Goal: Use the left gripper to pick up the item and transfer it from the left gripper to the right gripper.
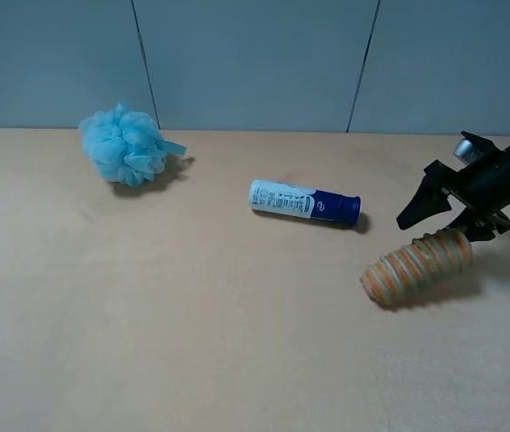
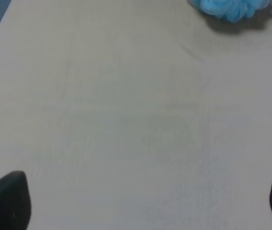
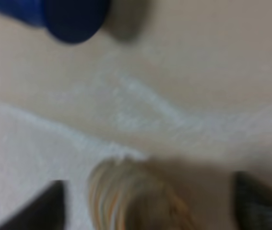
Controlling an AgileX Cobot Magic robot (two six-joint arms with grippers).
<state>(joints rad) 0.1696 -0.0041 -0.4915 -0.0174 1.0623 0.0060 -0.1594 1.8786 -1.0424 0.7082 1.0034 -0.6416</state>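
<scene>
The item (image 1: pixel 416 265), a ribbed roll striped orange and tan, is at the right, its far end still off the table. My right gripper (image 1: pixel 448 225) hangs over its far end with the jaws spread wide. In the right wrist view the item (image 3: pixel 136 196) sits between the two dark fingers (image 3: pixel 44 206) with a gap on each side, so the right gripper (image 3: pixel 150 206) is open. My left gripper (image 2: pixel 143 203) is out of the exterior high view. Its wrist view shows only two black fingertips (image 2: pixel 6 201) far apart over bare table, open and empty.
A white-and-dark-blue tube (image 1: pixel 304 202) lies on its side mid-table, left of the item; its blue cap (image 3: pixel 73 17) shows in the right wrist view. A fluffy light-blue bath puff (image 1: pixel 124 144) sits at the back left, also in the left wrist view (image 2: pixel 231 7).
</scene>
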